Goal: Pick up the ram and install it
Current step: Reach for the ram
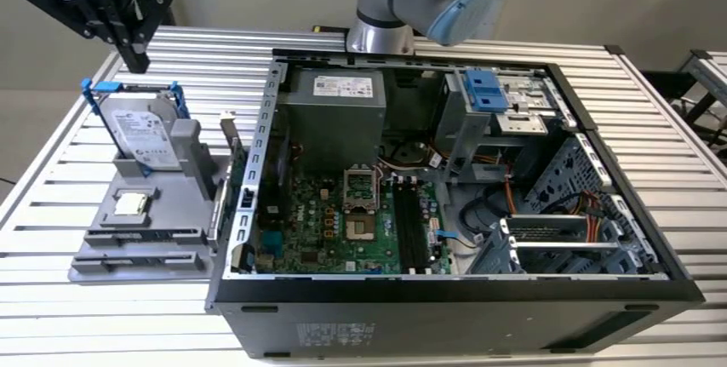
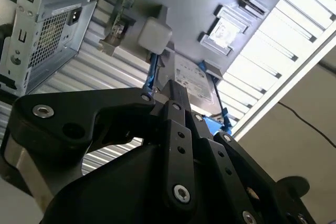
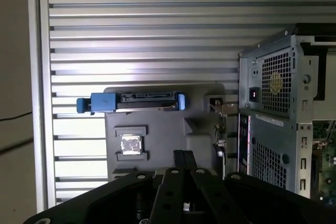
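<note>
The ram (image 1: 231, 175) is standing on its long edge in a slot at the front end of the grey holder (image 1: 159, 243), in front of the small square chip. It is sitting across the holder's front part. In the second wrist view it is showing as a thin edge (image 3: 219, 136), and its chips are too small to make out.

Room is lying open above it, while an expansion card is standing between its right end and the case wall on the exterior view. The blue-framed hard drive (image 1: 145, 133) is leaning upright on the holder at the exterior view's left, with the small square chip (image 1: 133, 203) lying flat in front of it.

The holder and case are resting on a ribbed metal worktop (image 1: 68, 324), whose edge is running just past the holder. Plain floor is lying beyond that edge.

Inside the open case, the black memory slots (image 1: 407, 226) are lying beside the processor socket.

The gripper (image 1: 138, 65) is hanging above the blue-framed hard drive, well apart from the ram. Its fingers (image 3: 178, 157) are pressing together with nothing between them.
</note>
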Tool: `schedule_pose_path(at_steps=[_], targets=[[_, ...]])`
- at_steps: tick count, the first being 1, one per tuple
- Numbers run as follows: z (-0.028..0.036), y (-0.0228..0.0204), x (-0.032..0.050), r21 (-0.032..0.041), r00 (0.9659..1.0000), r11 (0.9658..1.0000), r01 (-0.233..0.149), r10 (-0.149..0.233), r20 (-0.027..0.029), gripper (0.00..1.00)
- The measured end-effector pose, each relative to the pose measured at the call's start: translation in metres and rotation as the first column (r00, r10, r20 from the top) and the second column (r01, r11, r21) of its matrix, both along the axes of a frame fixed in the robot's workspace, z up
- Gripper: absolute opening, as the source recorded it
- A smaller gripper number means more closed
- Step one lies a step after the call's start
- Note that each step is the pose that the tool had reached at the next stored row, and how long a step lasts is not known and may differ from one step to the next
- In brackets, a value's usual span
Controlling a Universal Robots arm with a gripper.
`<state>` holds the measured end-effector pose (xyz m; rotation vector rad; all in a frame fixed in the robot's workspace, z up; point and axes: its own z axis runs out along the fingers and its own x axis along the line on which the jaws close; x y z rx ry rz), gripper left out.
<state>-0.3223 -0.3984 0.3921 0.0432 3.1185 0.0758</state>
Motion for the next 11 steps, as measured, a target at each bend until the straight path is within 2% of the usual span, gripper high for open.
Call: schedule_pose_path(at_steps=[11], targets=[[-0.0001,0.0,-0.0198,0.0,1.0,1.0,-0.001,0.001,0.0,0.0]])
